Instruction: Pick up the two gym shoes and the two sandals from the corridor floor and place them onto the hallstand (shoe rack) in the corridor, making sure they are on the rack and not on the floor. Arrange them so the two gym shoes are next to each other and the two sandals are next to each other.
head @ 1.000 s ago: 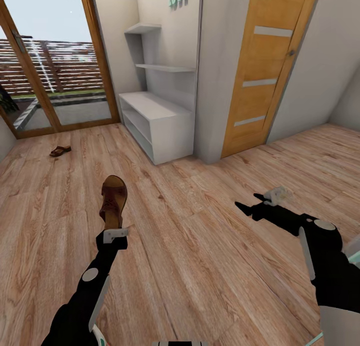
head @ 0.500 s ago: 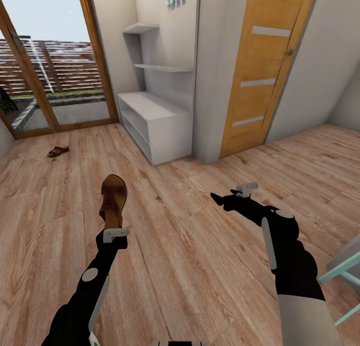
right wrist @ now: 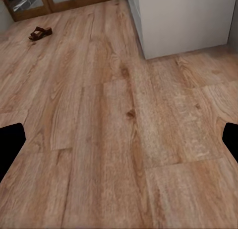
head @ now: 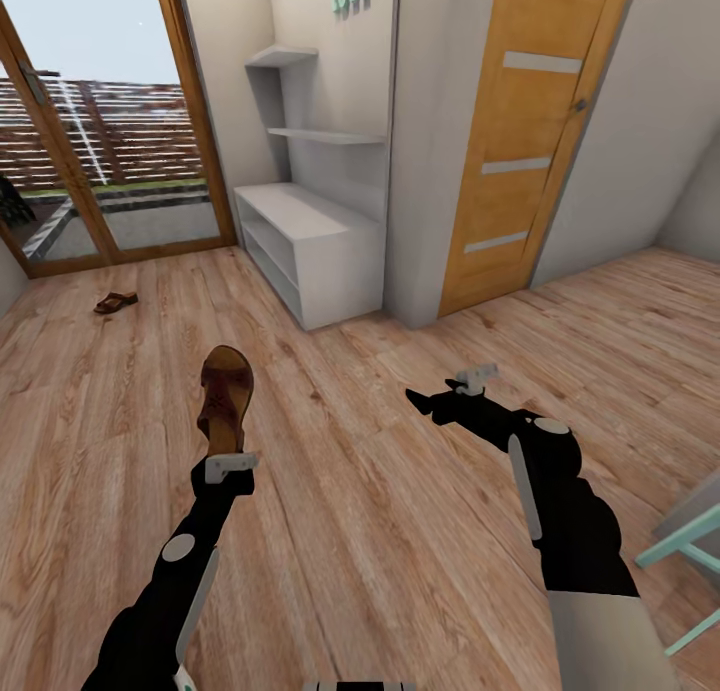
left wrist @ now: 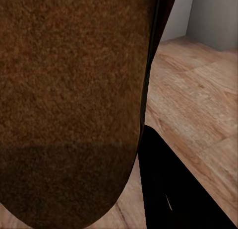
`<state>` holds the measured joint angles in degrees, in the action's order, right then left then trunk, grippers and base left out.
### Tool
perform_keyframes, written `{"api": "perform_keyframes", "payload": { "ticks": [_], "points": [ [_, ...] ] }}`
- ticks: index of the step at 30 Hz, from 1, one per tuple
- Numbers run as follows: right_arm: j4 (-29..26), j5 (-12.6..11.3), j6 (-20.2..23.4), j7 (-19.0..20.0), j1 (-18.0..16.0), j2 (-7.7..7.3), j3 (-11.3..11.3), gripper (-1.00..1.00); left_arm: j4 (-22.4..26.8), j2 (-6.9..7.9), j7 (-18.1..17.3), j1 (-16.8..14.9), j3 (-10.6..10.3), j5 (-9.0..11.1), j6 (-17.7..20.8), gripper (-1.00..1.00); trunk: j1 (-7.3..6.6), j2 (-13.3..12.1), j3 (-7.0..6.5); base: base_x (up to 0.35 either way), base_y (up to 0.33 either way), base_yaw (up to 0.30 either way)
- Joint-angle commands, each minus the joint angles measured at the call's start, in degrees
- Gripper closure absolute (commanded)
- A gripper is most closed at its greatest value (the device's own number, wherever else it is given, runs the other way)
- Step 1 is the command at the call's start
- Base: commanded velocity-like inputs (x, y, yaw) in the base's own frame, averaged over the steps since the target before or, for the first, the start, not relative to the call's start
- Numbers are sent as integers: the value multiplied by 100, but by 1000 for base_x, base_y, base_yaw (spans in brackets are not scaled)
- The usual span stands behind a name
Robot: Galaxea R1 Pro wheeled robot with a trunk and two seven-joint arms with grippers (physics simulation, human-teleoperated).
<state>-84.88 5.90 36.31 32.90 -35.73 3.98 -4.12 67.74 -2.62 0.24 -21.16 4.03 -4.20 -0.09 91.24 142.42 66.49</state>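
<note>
1. One sandal (head: 116, 301) lies far left on the floor (head: 380, 531), near the glass door (head: 110, 131) and well apart from the rack (head: 345, 261). Left there, it leaves the pair split; fetching it means a drive away from the rack.
2. Second sandal (head: 226, 396) is held up off the floor by the left gripper (head: 230, 449), which grips it at the heel end with the toe pointing far; in the wrist view the sole (left wrist: 69, 105) sits against one dark finger (left wrist: 173, 189). I judge the hold a shallow one near one end, so a jolt while driving could swing or drop the sandal.
3. Rack stands far centre against the wall, with its top and open shelves bare. Approaching with the sandal stuck out ahead, its toe could knock the rack's end panel and twist in the grip.
4. Right gripper (head: 425, 403) hangs empty over bare floor right of centre, its fingers (right wrist: 10, 147) spread wide. Swinging it across could clip the rack's corner.
5. No gym shoes appear; they remain to be found.
</note>
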Motion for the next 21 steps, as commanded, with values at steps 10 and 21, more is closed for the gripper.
{"api": "perform_keyframes", "payload": {
  "ticks": [10,21],
  "points": [
    [-14,60,17,59,-4,0,-10,-100,3,-10,-7,-2,10,-55,0,100,-1,2,5,180,-65,0],
    [-37,60,17,50,-4,-2,-9,-100,11,-10,-12,-2,1,-66,0,100,-1,2,5,72,-37,0]
  ]
}}
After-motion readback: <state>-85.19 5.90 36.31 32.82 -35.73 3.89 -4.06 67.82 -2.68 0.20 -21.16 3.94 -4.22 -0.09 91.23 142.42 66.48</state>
